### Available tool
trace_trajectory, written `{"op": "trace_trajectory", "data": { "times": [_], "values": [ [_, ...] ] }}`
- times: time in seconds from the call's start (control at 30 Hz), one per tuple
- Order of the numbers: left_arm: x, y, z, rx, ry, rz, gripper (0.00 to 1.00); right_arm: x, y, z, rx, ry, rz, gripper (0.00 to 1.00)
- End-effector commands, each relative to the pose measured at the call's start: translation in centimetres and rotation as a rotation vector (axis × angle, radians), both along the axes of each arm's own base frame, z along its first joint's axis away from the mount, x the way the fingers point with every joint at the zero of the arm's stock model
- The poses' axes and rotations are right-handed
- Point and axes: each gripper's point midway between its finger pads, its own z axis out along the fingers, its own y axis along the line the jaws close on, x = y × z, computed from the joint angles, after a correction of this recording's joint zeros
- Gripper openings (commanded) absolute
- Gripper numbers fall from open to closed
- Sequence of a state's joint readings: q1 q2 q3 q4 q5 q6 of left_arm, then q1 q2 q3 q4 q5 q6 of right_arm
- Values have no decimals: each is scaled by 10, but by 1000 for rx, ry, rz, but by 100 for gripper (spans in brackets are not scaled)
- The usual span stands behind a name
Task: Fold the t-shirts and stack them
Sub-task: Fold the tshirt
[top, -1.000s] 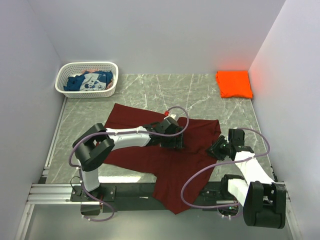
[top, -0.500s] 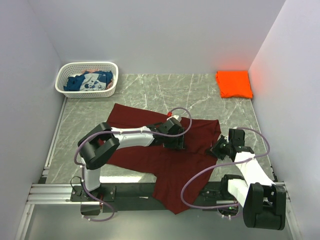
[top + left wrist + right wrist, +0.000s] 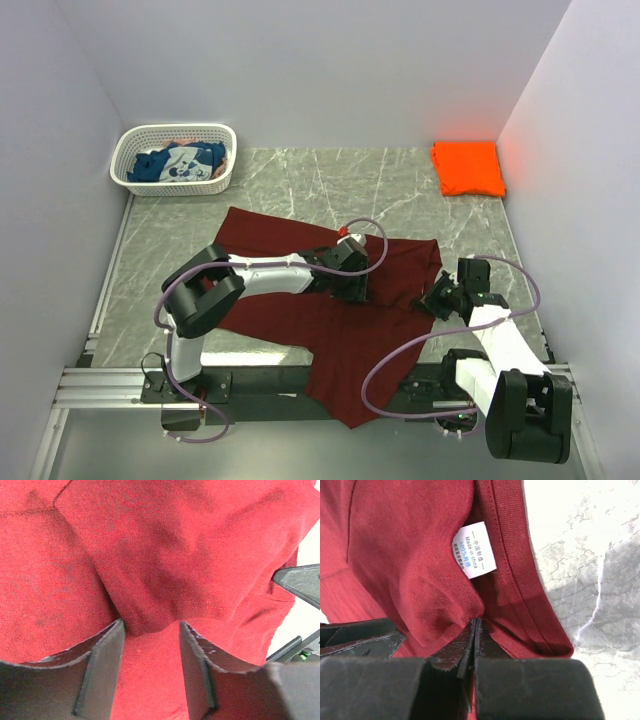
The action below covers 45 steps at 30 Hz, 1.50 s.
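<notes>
The maroon t-shirt (image 3: 290,310) lies spread out and rumpled across the middle of the table, one corner hanging over the near edge. My left gripper (image 3: 352,290) presses down on its middle. Its jaws stand apart (image 3: 150,627) with a raised fold of maroon cloth (image 3: 165,570) bulging at the fingertips. My right gripper (image 3: 432,300) is at the shirt's right edge. There its fingers (image 3: 476,622) are pressed together on puckered cloth beside the hem and white care label (image 3: 474,549). The orange t-shirt (image 3: 468,167) lies folded at the back right. The blue t-shirt (image 3: 180,162) sits in the basket.
The white lattice basket (image 3: 128,182) stands at the back left corner against the wall. Bare grey marble table (image 3: 330,180) lies between the basket and the orange shirt. Walls close in on the left, back and right. Cables loop above both arms.
My right gripper has closed on the shirt's cloth near the hem. The left jaws have narrowed around a fold, and the left gripper has slid slightly nearer across the cloth.
</notes>
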<state>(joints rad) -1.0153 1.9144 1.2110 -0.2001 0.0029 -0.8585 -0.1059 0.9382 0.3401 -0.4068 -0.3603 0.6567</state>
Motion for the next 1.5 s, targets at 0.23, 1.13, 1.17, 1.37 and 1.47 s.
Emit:
{"op": "trace_trajectory", "data": {
  "times": [0.23, 1.13, 1.17, 1.37, 1.47],
  "values": [
    [6, -7, 15, -4, -37, 11, 21, 9, -5, 22, -17, -49, -15, 0],
    [0, 13, 37, 83, 14, -16, 1, -21, -9, 36, -39, 24, -66, 0],
    [-1, 14, 37, 85, 15, -19, 1, -22, -8, 37, -38, 25, -66, 0],
    [-5, 16, 36, 91, 35, -36, 1, -26, -7, 38, -31, 27, -70, 0],
    [-6, 18, 31, 96, 46, -39, 1, -28, -6, 39, -25, 32, -69, 1]
  ]
}}
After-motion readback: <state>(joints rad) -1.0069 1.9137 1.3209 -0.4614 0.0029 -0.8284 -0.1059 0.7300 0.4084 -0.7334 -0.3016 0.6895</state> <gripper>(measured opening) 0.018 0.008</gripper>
